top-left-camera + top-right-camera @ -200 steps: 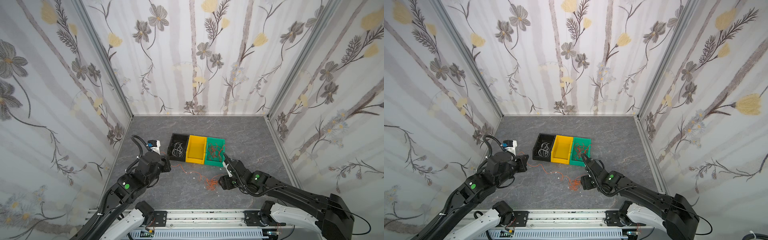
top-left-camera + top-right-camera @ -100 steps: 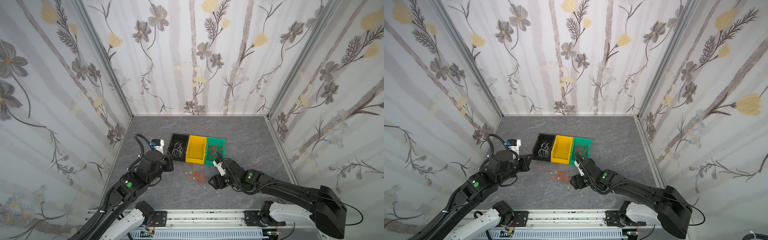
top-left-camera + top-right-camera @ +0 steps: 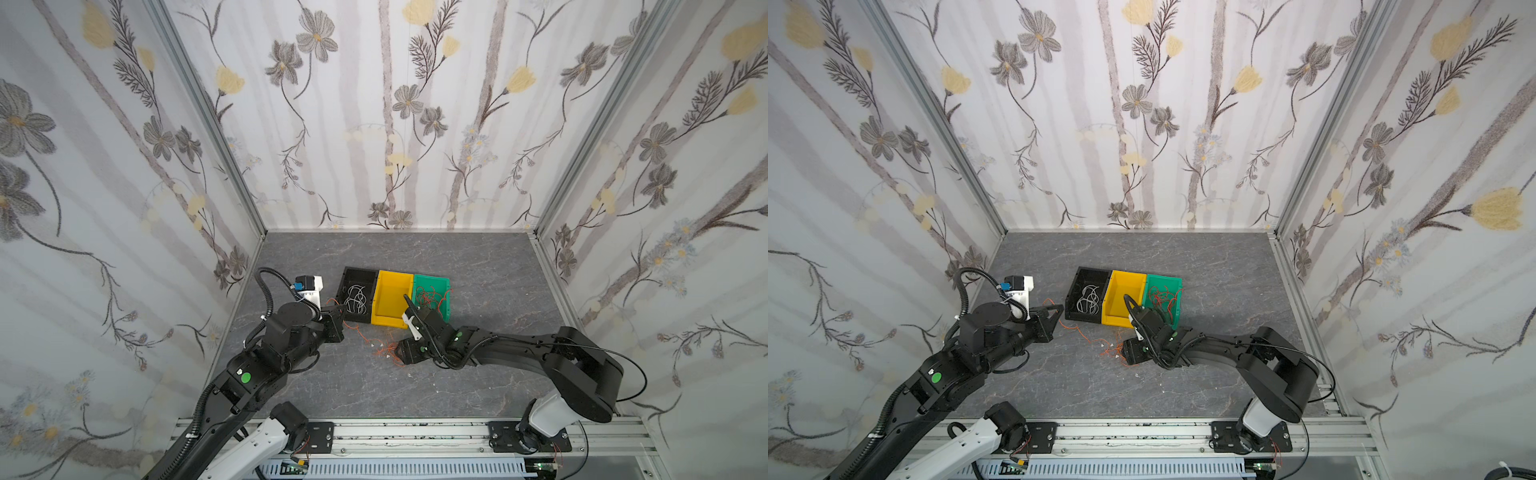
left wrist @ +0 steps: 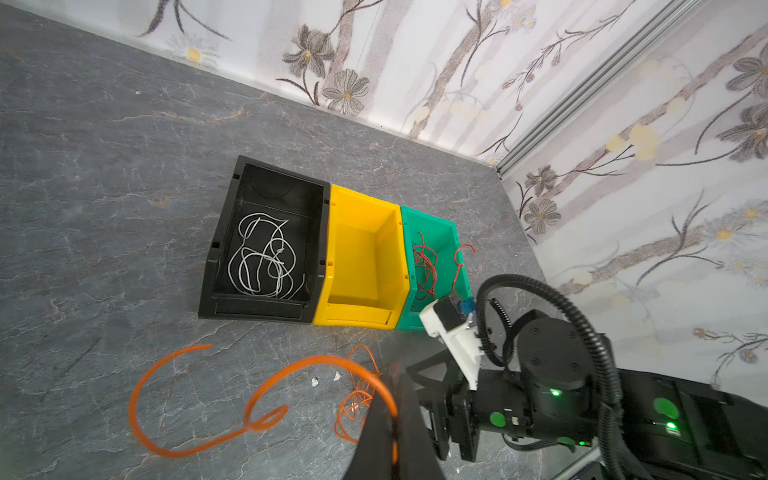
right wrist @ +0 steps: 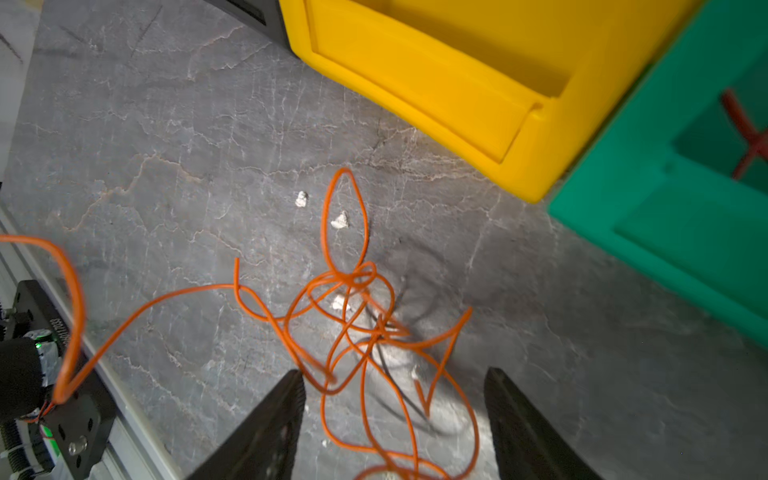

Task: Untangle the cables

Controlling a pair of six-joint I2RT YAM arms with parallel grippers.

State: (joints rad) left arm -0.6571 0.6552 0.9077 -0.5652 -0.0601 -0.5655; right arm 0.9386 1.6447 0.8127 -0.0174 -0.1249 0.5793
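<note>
Orange cable tangle (image 5: 357, 316) lay on desk (image 5: 166, 166), just ahead of and between right gripper (image 5: 395, 374) jaws, released; left gripper (image 4: 392, 395) jaws, farther off, clenched on its outstretched strand.

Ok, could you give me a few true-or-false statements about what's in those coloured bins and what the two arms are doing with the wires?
1. The white cables lie in the black bin. True.
2. The yellow bin holds cables. False: the yellow bin is empty; the orange cables lie tangled on the table in front of the bins.
3. The green bin holds the red cables. True.
4. The right fingers are clamped shut. False: the right fingers stand open, one on either side of the orange tangle.
5. The left fingers are shut on one of the orange cables. True.
</note>
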